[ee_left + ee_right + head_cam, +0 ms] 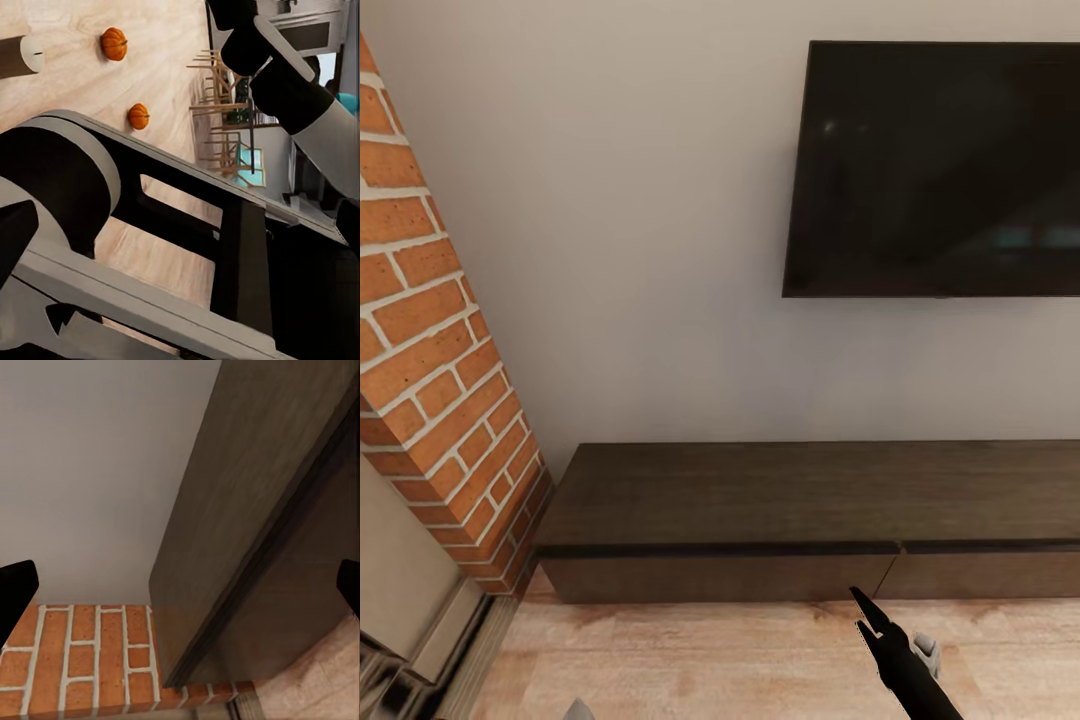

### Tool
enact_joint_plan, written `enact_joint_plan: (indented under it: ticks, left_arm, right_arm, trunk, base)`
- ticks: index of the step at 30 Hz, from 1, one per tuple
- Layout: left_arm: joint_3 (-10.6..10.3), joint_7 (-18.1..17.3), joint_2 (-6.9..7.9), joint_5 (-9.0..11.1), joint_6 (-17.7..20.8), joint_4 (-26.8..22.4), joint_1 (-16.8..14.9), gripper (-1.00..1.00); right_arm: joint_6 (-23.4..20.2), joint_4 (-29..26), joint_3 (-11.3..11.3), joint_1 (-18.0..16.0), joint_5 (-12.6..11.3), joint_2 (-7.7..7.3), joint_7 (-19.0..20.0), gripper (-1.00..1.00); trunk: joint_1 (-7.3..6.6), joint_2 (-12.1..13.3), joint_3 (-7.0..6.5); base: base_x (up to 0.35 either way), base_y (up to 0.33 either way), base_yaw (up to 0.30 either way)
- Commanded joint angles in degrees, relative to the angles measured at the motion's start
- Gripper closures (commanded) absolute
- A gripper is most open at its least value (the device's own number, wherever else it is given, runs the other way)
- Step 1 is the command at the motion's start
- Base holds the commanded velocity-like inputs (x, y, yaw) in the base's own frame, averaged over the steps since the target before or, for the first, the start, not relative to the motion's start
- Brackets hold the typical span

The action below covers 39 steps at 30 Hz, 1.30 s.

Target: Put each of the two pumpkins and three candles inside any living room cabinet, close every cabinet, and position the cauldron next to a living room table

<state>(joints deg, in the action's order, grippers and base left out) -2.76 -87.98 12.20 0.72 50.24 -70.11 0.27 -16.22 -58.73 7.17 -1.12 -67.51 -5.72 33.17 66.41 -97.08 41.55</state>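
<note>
Cabinet [810, 500] runs along the wall below the TV [935, 170], drawer fronts flush and shut, left end near the brick column [430, 350], bare wood floor [710, 660] in front. Right gripper [868, 612] stands open just before the front edge; left gripper state cannot be told. Two pumpkins [114, 43] [138, 116] lie apart on the floor; no writing is legible.

— What carries the things here?
— The pale wood floor [161, 82]. In the left wrist view two pumpkins [114, 43] [138, 116] sit on it toward the upper left of the frame, well apart.
— Anything else on it?
— The long dark cabinet [810, 520], standing across the lower half of the head view.
</note>
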Motion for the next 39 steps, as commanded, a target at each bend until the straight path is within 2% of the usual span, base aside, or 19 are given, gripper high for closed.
enact_joint_plan:
  ticks: [1,5,8,11,15,19,22,24,27,30,35,39]
  left_arm:
    - [-0.10,-0.13,-0.24,0.07,0.65,-0.20,0.00,-1.00]
    - [-0.13,-0.18,-1.55,0.19,0.83,-0.59,-0.18,-1.00]
    - [-0.14,-0.18,-3.53,0.47,2.21,-0.55,-1.51,-1.00]
    - [-0.14,-0.18,-5.46,0.46,3.36,-0.57,-2.21,-1.00]
    - [-0.07,-0.18,-6.17,0.63,3.74,-0.58,-4.07,-1.00]
    - [0.08,-0.24,-7.01,0.80,3.92,-0.54,-5.42,-1.00]
    - [0.11,-0.19,-8.05,2.48,4.88,-0.66,-6.37,-1.00]
    - [0.09,-0.16,-8.10,3.71,5.19,-0.46,-6.72,-1.00]
    - [0.10,-0.15,-7.97,4.32,5.31,-0.20,-6.88,-1.00]
    - [0.13,0.11,-7.99,4.39,5.17,-0.02,-6.92,-1.00]
    - [0.15,0.85,-8.03,4.36,4.91,0.52,-6.87,-1.00]
    - [0.16,0.33,-7.89,4.37,4.74,1.80,-6.87,-1.00]
  right_arm:
    - [-0.52,0.06,0.80,-0.02,-0.75,0.01,0.17,-1.00]
    - [-0.44,0.43,2.52,-0.02,-2.02,0.01,0.24,-1.00]
    - [-0.13,0.58,2.94,-0.02,-2.51,0.20,0.19,-1.00]
    - [0.98,0.71,3.18,-0.02,-3.58,0.25,0.09,-1.00]
    - [3.54,0.99,3.27,-0.09,-5.90,0.21,-0.03,-1.00]
    - [5.55,1.12,3.28,-0.10,-6.59,0.32,0.31,-1.00]
    - [6.86,1.13,3.28,-0.11,-6.71,0.35,0.45,-1.00]
    - [7.35,1.10,3.29,-0.11,-6.74,0.35,0.49,-1.00]
    - [7.58,1.08,3.29,-0.11,-6.75,0.30,0.62,-1.00]
    - [7.61,1.03,3.23,-0.11,-6.76,0.28,1.33,-1.00]
    - [7.68,0.75,3.20,-0.11,-6.68,0.30,2.07,-1.00]
    - [7.86,0.34,3.20,-0.11,-6.67,0.35,2.22,-1.00]
  trunk:
    - [0.22,-0.42,0.22]
    - [1.10,-2.03,0.94]
    - [1.76,-3.23,1.47]
    - [1.76,-3.23,1.47]
    - [1.76,-3.23,1.47]
    - [2.63,-4.83,2.19]
    - [3.29,-6.04,2.73]
    - [3.73,-6.84,3.09]
    - [4.39,-8.04,3.63]
    - [5.05,-9.25,4.17]
    - [5.05,-9.25,4.17]
    - [5.93,-10.85,4.89]
  base:
    - [0.000,0.000,0.000]
    - [0.000,0.000,0.000]
    - [0.000,0.000,0.000]
    - [0.000,0.000,0.000]
    - [0.000,0.000,0.000]
    - [0.000,0.000,0.000]
    - [0.000,0.000,0.000]
    - [0.000,0.000,0.000]
    - [0.000,0.000,0.000]
    - [0.000,0.000,0.000]
    - [0.000,0.000,0.000]
    - [0.000,0.000,0.000]
